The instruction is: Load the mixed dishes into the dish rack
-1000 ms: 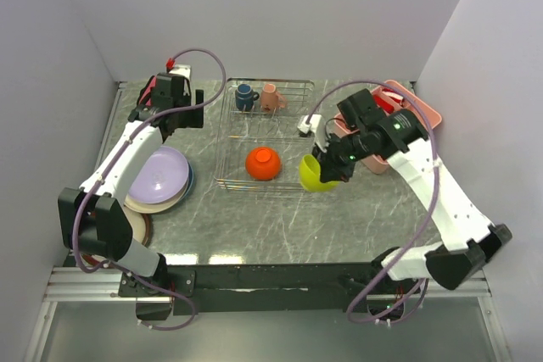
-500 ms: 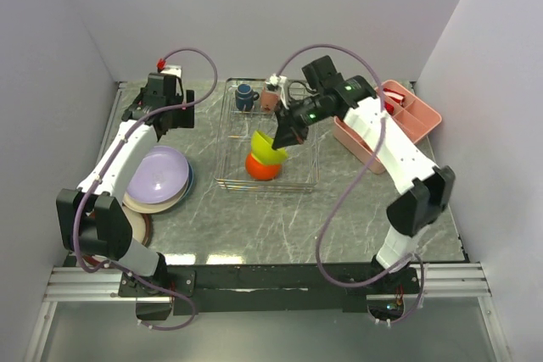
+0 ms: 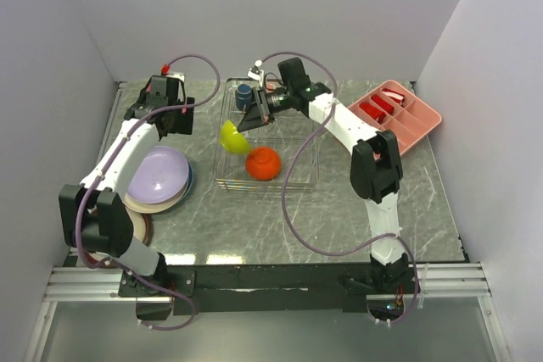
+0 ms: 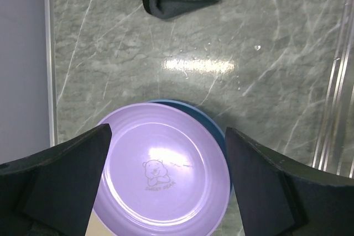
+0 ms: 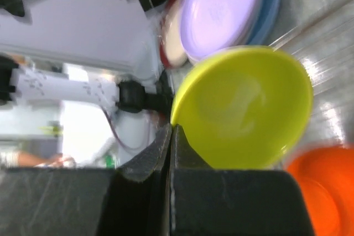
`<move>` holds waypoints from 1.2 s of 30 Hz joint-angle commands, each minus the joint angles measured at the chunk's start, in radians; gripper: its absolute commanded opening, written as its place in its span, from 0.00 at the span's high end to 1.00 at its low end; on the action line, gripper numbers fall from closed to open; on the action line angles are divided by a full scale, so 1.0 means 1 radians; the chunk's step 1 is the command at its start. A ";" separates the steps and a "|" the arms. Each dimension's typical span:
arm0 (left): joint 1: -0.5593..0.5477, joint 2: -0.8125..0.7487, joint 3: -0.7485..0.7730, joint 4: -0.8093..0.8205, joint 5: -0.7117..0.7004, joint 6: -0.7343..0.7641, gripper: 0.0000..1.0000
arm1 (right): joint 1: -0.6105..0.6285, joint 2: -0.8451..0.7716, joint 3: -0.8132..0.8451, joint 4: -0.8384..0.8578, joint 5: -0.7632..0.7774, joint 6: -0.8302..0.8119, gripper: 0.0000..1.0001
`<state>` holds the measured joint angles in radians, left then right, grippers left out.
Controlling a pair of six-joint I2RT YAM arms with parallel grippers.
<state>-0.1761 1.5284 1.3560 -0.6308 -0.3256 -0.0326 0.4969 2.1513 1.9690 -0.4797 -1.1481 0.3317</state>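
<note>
Yellow-green bowl: rim pinched in the closed jaws of right gripper, held tilted over dish rack left edge beside orange bowl, likely for setting in; left gripper, jaws wide and empty, above lavender plate on table, probably next.

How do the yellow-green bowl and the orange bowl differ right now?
The yellow-green bowl is pinched by its rim in the right gripper and tilted on edge; the orange bowl sits free in the dish rack, apparently upside down. Both look similar in size.
</note>
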 commanded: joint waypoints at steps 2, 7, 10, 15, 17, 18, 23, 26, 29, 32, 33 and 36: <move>0.003 0.018 -0.004 -0.023 -0.039 0.057 0.10 | -0.023 -0.035 -0.297 0.986 -0.079 0.803 1.00; 0.003 0.032 -0.008 -0.030 -0.043 0.059 0.10 | -0.023 0.027 -0.367 1.165 -0.064 0.923 1.00; 0.003 0.049 -0.001 -0.032 -0.046 0.059 0.10 | -0.021 0.053 -0.395 1.237 -0.042 1.006 1.00; 0.003 0.084 0.012 -0.038 -0.029 0.051 0.11 | -0.021 0.091 -0.404 1.244 -0.035 1.029 1.00; 0.003 0.101 0.020 -0.037 -0.023 0.046 0.11 | -0.023 0.099 -0.421 1.236 -0.029 1.030 1.00; 0.003 0.105 0.023 -0.037 -0.020 0.043 0.11 | -0.021 0.099 -0.447 1.228 -0.022 1.027 1.00; 0.001 0.128 0.038 -0.029 -0.016 0.039 0.11 | -0.031 0.087 -0.541 1.233 -0.016 1.030 1.00; 0.001 0.134 0.038 -0.029 -0.013 0.039 0.12 | -0.032 0.091 -0.576 1.283 -0.021 1.056 1.00; 0.001 0.139 0.037 -0.026 -0.009 0.039 0.12 | -0.040 0.084 -0.573 1.245 -0.016 1.029 1.00; 0.000 0.142 0.037 -0.023 -0.003 0.039 0.12 | -0.054 0.056 -0.533 1.190 -0.042 0.943 0.98; 0.000 0.142 0.035 -0.018 -0.001 0.040 0.12 | -0.061 0.030 -0.516 1.157 -0.048 0.858 0.93; -0.002 0.141 0.031 -0.006 0.005 0.002 0.12 | -0.066 -0.043 -0.422 0.881 -0.041 0.519 0.73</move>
<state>-0.1764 1.6665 1.3525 -0.6693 -0.3397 0.0109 0.4515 2.2421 1.4216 0.6388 -1.1763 1.2472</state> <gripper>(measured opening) 0.884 0.192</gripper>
